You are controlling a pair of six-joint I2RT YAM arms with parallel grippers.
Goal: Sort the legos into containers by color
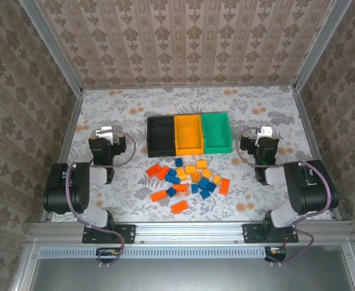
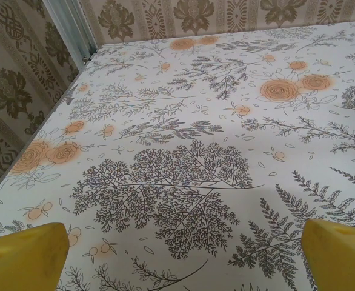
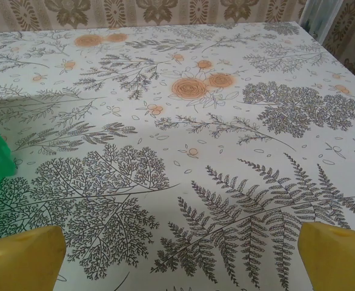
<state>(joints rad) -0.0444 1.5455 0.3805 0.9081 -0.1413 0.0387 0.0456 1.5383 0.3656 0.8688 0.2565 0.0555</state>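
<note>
As both gape wide, left tool (image 2: 182, 250), right tool (image 3: 180, 254), apparently gripping nothing

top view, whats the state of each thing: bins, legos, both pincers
black bin, upright, empty
orange bin, upright, empty
green bin, upright, empty
legos, loose on the table before the bins, unsorted
left pincer, open, holding nothing
right pincer, open, holding nothing

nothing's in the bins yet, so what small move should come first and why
Probably swing the left gripper inward toward the red brick at the left edge of the pile. The gripper is open and empty, off to the side, that brick looks closest to it, and the bins look empty.
</note>
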